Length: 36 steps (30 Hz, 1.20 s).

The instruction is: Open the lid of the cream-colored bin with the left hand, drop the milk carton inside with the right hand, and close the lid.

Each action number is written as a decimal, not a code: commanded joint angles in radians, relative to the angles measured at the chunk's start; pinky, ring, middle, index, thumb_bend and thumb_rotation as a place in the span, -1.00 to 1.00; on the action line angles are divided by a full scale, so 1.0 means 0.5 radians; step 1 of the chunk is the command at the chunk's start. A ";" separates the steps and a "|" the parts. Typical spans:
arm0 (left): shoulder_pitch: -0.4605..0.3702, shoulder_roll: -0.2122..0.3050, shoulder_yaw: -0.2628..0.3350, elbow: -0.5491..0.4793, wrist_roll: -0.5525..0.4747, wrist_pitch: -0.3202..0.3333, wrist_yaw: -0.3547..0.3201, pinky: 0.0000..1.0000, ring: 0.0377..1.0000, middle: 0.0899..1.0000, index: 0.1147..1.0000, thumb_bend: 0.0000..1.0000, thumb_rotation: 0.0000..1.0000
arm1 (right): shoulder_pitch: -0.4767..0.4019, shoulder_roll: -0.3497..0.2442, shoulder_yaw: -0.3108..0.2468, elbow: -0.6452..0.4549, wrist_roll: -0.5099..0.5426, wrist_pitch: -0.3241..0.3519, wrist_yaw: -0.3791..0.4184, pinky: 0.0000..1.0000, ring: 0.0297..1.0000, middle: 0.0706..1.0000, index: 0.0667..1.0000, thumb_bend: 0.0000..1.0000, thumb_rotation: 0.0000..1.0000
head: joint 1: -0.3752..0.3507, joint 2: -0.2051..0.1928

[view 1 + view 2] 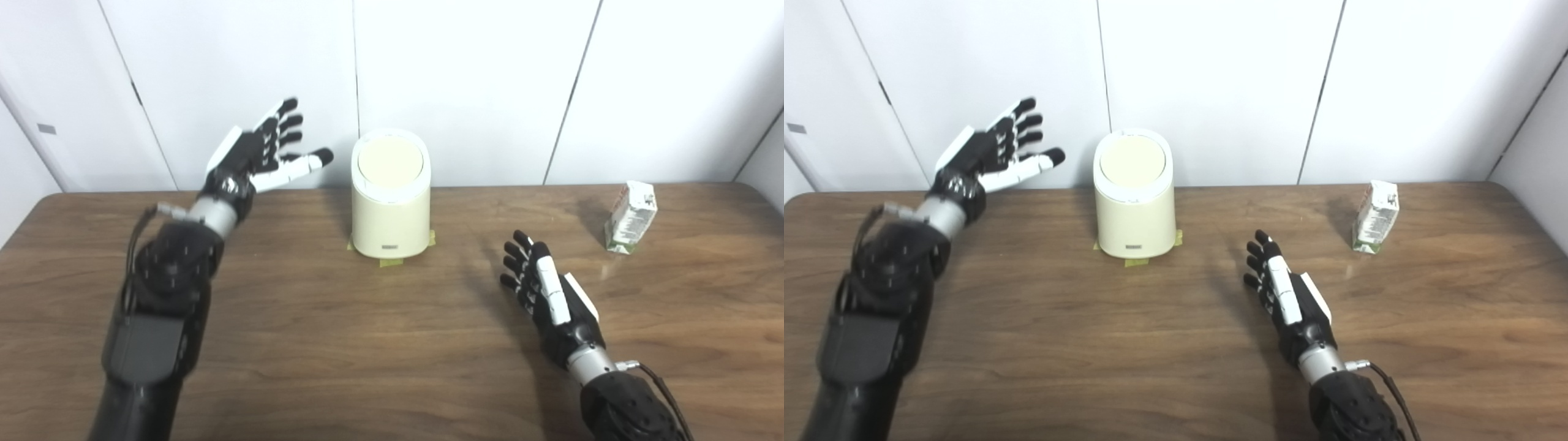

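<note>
Table point(380, 343) of dark wood fills the view, and nearest, at about 5 o'clock, the right hand point(548, 294) hovers low with fingers spread, holding nothing. Farther back at 10 o'clock the left hand point(263, 153) is raised, fingers spread and empty, just left of the bin point(390, 211), which stands at 12 o'clock with its lid point(390, 160) down. Carton point(631, 217) stands untouched at 2 o'clock, well apart from both hands, so every step seems left to do.
</note>
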 commanded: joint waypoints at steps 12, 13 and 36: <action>-0.685 -0.101 -0.144 0.634 0.507 -0.011 -0.297 0.77 0.86 0.92 0.97 0.61 -0.65 | -0.053 0.013 -0.004 -0.039 0.030 -0.102 0.016 0.86 0.94 0.94 1.00 0.24 1.00 | -0.027 -0.017; -0.723 -0.113 -0.164 0.692 0.520 -0.011 -0.291 0.75 0.84 0.92 0.96 0.62 -0.69 | -0.051 0.015 -0.003 -0.048 0.027 -0.092 0.012 0.84 0.94 0.94 1.00 0.22 1.00 | -0.027 -0.015; -0.987 -0.125 -0.704 1.202 0.854 -0.230 -0.120 0.54 0.78 0.82 0.75 0.75 -1.00 | -0.066 0.084 0.022 -0.071 -0.020 -0.060 -0.038 0.76 0.91 0.91 0.99 0.16 1.00 | -0.054 -0.022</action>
